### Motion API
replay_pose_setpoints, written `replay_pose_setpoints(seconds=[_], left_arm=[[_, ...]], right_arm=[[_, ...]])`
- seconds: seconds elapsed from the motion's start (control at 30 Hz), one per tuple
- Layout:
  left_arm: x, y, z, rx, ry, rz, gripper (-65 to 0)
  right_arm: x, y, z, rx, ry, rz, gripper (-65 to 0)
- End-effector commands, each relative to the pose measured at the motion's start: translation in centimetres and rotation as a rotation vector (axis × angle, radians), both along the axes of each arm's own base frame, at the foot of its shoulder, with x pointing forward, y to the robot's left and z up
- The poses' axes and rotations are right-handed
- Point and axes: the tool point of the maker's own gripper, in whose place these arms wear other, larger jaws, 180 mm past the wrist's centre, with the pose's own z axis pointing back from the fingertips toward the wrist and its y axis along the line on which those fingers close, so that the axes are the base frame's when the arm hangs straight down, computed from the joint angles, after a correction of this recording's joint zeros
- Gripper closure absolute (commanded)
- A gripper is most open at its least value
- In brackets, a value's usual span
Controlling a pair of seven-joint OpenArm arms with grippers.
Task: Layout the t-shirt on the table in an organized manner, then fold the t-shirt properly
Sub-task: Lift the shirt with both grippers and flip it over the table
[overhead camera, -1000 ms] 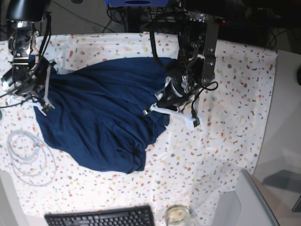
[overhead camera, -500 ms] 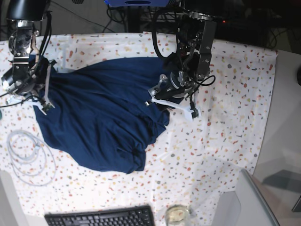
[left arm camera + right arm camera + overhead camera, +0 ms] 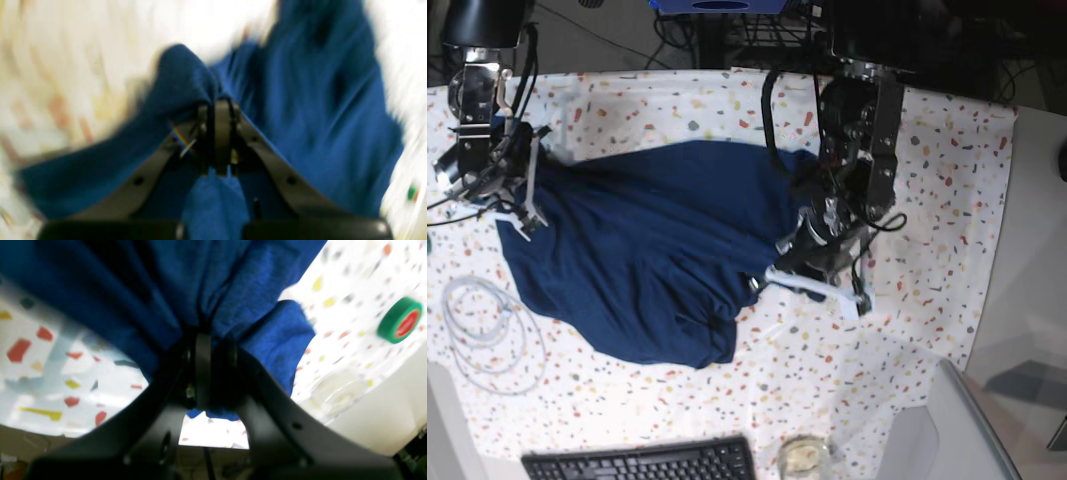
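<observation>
Layout step, folding not begun. T-shirt [image 3: 647, 250] bunched on tabletop [image 3: 927, 200], between both arms. Left hand [image 3: 215, 110] clamped on fabric fold; right hand [image 3: 203, 340] clamped on shirt edge. Next, likely: pull apart, flatten. Both wrist views show green tape roll [image 3: 399, 320]; base view alone shows cable coil [image 3: 487, 330] beside shirt.

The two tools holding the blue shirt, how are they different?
The left tool pinches the t-shirt near the middle of the table; the right tool pinches it near the table's left edge in the base view. The left wrist view is smeared with motion; the right wrist view is sharper. Both are shut on fabric.
</observation>
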Motion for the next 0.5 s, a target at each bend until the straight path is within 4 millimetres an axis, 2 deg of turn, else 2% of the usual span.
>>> replay_pose_setpoints(seconds=[0.0,0.07,0.17,0.27,0.33,0.47], left_arm=[[2.0,-0.5,2.7,-0.010,-0.077,-0.013,0.0],[4.2,-0.7,4.9,-0.018,-0.105,-0.037,0.0],[7.6,-1.0,8.3,-0.020,-0.171,-0.052,0.0],[10.9,-2.5,12.3,0.003,-0.256,-0.097,0.0],[13.0,-2.9,15.5,0.017,-0.319,-0.111,0.0],[17.3,-3.2,23.3,0.032,-0.486,-0.095,0.0]], right_arm=[[2.8,-0.9,2.1,-0.032,-0.076,0.003,0.0],[5.0,-1.1,3.4,-0.035,-0.122,0.001,0.0],[9.0,-2.2,6.4,-0.055,-0.213,-0.001,0.0],[13.4,-3.5,9.6,-0.068,-0.291,-0.016,0.0],[15.9,-4.5,11.7,-0.074,-0.332,-0.030,0.0],[21.1,-7.0,18.5,-0.101,-0.462,-0.063,0.0]])
